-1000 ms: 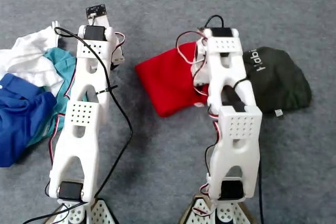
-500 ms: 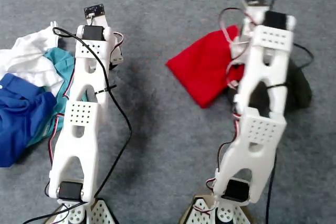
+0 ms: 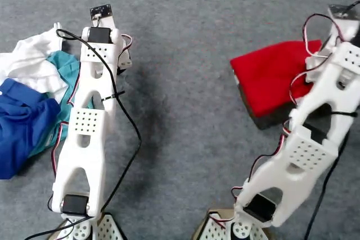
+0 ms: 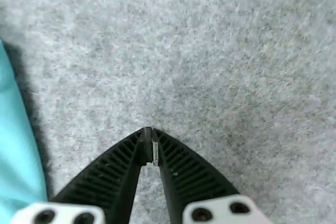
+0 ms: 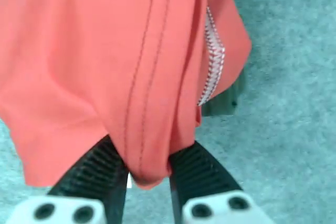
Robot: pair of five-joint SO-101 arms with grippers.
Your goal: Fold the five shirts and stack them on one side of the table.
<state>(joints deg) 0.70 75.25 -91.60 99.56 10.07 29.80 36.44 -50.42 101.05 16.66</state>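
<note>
Red shirt (image 3: 270, 80), folded, on the right side of table (image 3: 185, 37), lying over dark shirt (image 3: 263, 121), whose edge shows along its near side. Right gripper (image 5: 147, 169) pinched tight on a fold of red cloth; white zigzag-stitched strip (image 5: 212, 56) just beside. Left gripper (image 4: 148, 142) fingers pressed together, empty, over bare felt near teal shirt (image 4: 16, 156). White shirt (image 3: 28, 60) and blue shirt (image 3: 22, 122) heaped at left edge. Open grey stretch between the arms.
</note>
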